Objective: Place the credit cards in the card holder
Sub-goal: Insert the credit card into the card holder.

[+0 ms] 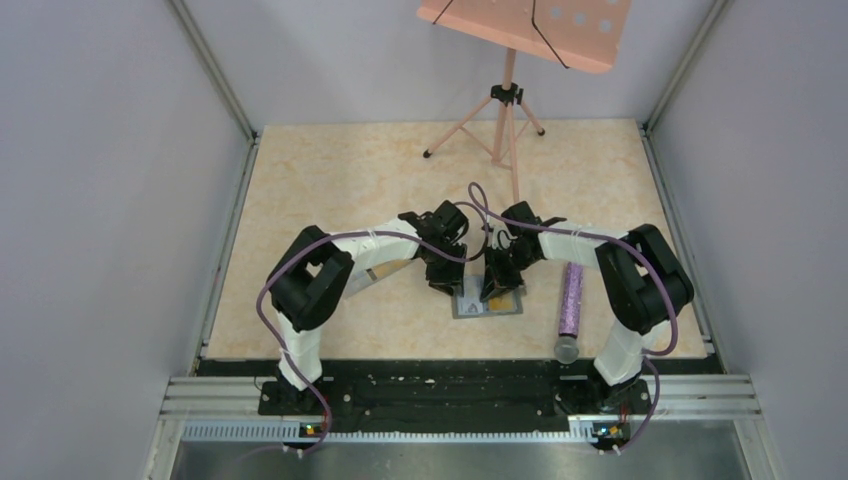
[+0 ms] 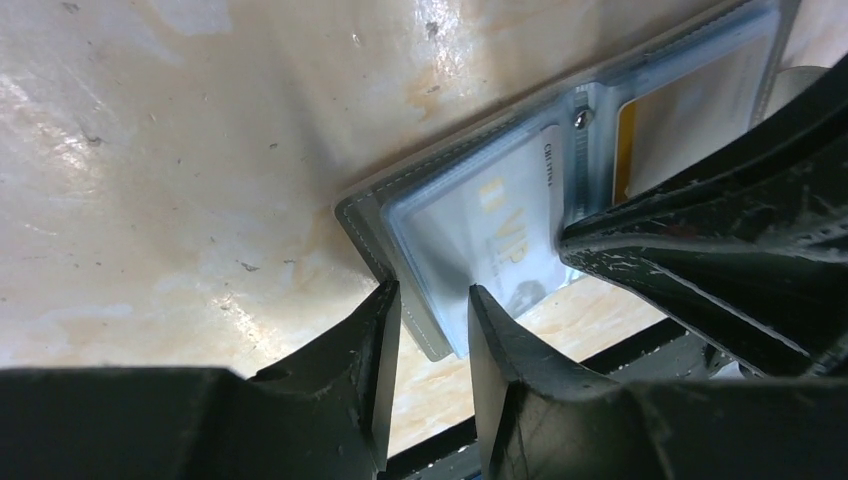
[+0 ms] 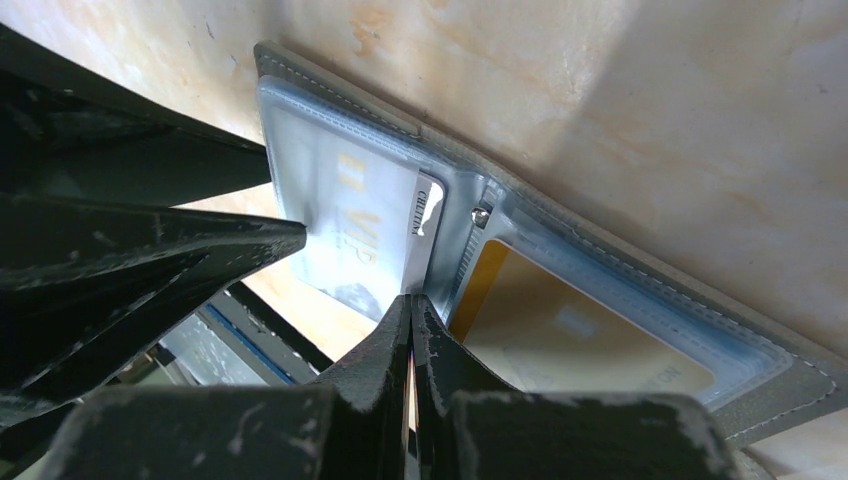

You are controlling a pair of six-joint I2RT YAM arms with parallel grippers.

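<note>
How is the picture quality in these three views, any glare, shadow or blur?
Top external view: even light, though the arms hide much of the flat dark-grey folding card holder. Left wrist view: bright glare on the pale marbled tabletop, and the left pincer looms dark and soft-edged. Right wrist view: a shadow crosses the tabletop at upper right; the shut right pincer is nearly black.

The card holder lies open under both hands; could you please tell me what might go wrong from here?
1. The pale card shows an edge outside its sleeve, and the shut right hand points at that edge. A push may slip over it or buckle the card.
2. The left hand, fingers apart around the card holder's corner, seems to have no grip, so the holder could slide.
3. The two hands sit very close and could knock together.
</note>
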